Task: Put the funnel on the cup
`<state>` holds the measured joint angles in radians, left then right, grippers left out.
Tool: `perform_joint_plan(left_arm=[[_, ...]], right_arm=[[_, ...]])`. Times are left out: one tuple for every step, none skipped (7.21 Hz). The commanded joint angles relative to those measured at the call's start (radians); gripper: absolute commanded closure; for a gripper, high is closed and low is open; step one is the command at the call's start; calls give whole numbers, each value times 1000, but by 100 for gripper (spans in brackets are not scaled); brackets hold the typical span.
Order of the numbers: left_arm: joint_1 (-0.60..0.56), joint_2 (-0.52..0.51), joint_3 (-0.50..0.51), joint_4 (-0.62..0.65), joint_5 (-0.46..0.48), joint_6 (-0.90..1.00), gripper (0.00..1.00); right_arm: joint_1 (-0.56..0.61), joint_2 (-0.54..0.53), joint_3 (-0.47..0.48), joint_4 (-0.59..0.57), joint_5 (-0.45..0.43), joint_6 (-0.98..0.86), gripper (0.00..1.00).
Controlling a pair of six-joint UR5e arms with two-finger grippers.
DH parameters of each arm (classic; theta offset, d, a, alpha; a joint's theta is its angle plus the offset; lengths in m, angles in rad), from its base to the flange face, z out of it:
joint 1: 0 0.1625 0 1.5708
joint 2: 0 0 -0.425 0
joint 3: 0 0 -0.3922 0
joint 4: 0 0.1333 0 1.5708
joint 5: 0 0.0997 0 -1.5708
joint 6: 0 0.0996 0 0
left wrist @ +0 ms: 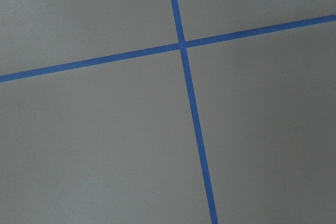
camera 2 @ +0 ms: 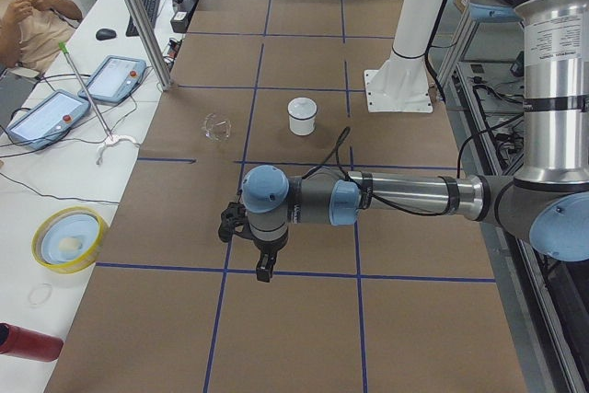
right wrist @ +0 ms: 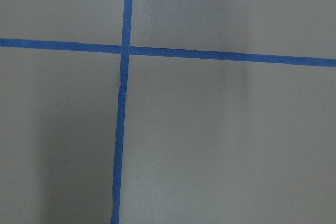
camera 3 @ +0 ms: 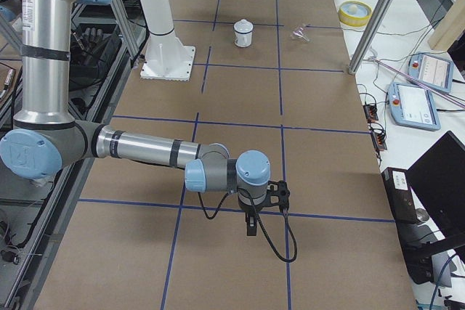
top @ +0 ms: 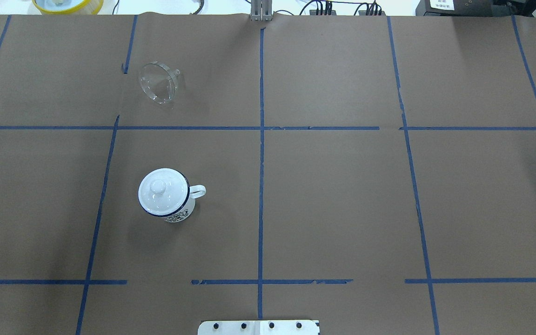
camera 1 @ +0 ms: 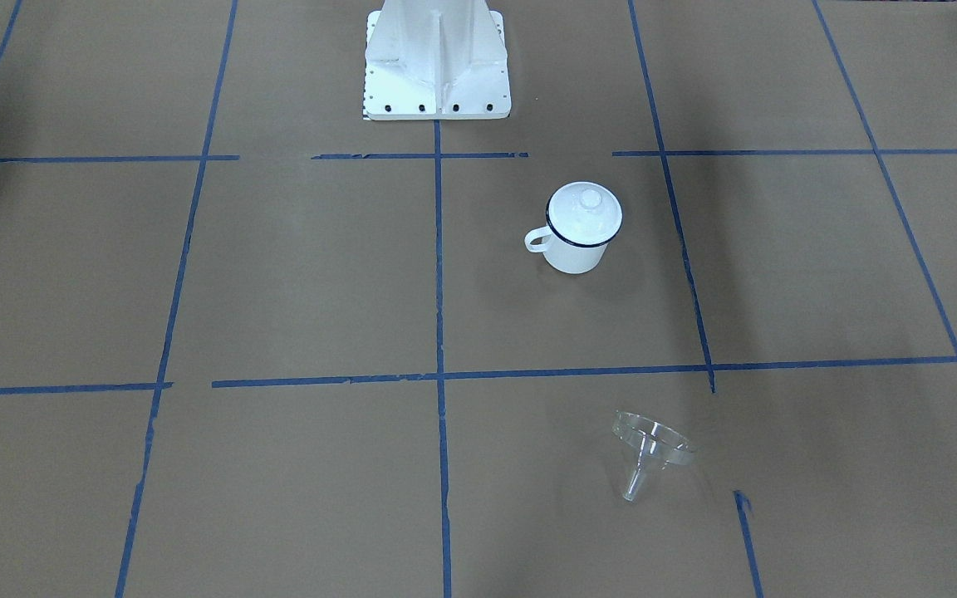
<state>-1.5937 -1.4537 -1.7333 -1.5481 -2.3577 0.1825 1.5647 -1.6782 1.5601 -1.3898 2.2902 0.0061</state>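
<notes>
The clear funnel lies on its side on the brown paper, also in the overhead view. The white cup with a dark blue rim stands upright apart from it, with a white knobbed lid on top and its handle to the side. My left gripper shows only in the exterior left view, far from both, pointing down above the table; I cannot tell its state. My right gripper shows only in the exterior right view, at the opposite end, state unclear. Both wrist views show only paper and blue tape.
The robot's white base stands at the table's edge, by the centre tape line. A metal post, a yellow-rimmed bowl, tablets and a red bottle are on the white side table. An operator sits there.
</notes>
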Motion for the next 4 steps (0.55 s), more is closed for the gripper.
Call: perform_joint_plan(left_arm=[[0,1,-2,-4,-2,2,0],[0,1,-2,-3,0,0,0],[1,-2,-5,-1,2,0,0],[4,-7,-43,-6,-2,-6,0]], right_arm=[[0,0,0,0,0,0,0],[0,0,0,0,0,0,0],[0,0,0,0,0,0,0],[0,0,0,0,0,0,0]])
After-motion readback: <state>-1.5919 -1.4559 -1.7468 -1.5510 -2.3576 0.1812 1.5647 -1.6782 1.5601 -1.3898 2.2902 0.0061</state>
